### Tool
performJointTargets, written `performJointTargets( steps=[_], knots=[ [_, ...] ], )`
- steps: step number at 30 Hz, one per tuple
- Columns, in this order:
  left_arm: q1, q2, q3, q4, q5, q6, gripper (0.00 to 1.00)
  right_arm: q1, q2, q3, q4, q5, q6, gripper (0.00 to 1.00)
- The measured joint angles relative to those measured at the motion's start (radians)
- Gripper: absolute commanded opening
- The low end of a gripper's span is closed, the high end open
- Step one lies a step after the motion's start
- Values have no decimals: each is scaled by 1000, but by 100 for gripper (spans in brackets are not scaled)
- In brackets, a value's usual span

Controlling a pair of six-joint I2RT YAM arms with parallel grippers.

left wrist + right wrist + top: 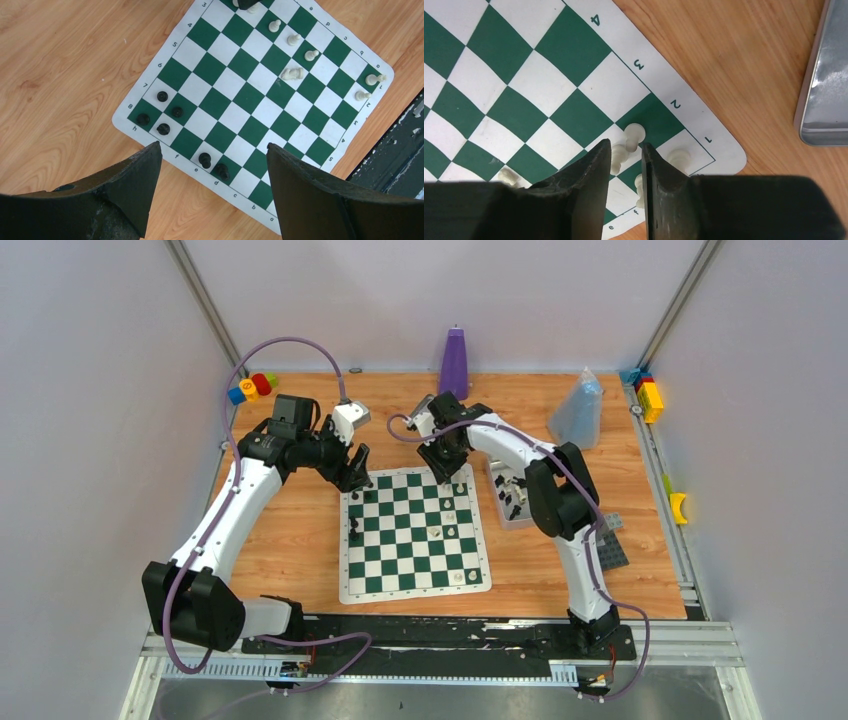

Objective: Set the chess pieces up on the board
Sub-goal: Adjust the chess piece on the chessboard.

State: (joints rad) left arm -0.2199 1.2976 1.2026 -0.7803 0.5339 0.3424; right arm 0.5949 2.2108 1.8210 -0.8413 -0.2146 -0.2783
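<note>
With right pincer nearly together, meets upright white piece at its tips, on board by rank 2; cannot tell whether clamped. From left wrist, shows left pincer wide apart, empty, black pieces just ahead below. From above, puts right arm nearer white corner.

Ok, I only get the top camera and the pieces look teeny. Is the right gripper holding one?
Observer: The right wrist camera shows the right gripper with its fingers close on both sides of a white piece near the board's corner. I can't tell whether it is squeezing.
Kid: And the left one?
Observer: The left gripper is wide open, with nothing between its fingers.
Kid: How many black ones are out?
Observer: The left wrist camera shows six black pieces, all in the two rows nearest one edge.
</note>
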Motion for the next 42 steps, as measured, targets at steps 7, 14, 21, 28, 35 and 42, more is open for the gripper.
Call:
performJointTargets(
  steps=[7,14,21,28,35,42],
  knots=[
    [0,0,0,0,0,0,84,-1,13,3,0,5,0,25],
    [0,0,0,0,0,0,84,-3,14,23,0,5,0,21],
    [0,0,0,0,0,0,84,-3,39,34,0,5,-1,17],
    [0,0,-5,0,0,0,84,-4,47,35,0,8,-3,10],
    [0,0,-5,0,0,0,84,-10,47,40,1,16,-3,9],
    [0,0,-6,0,0,0,84,-16,47,55,0,23,-3,9]
  ],
)
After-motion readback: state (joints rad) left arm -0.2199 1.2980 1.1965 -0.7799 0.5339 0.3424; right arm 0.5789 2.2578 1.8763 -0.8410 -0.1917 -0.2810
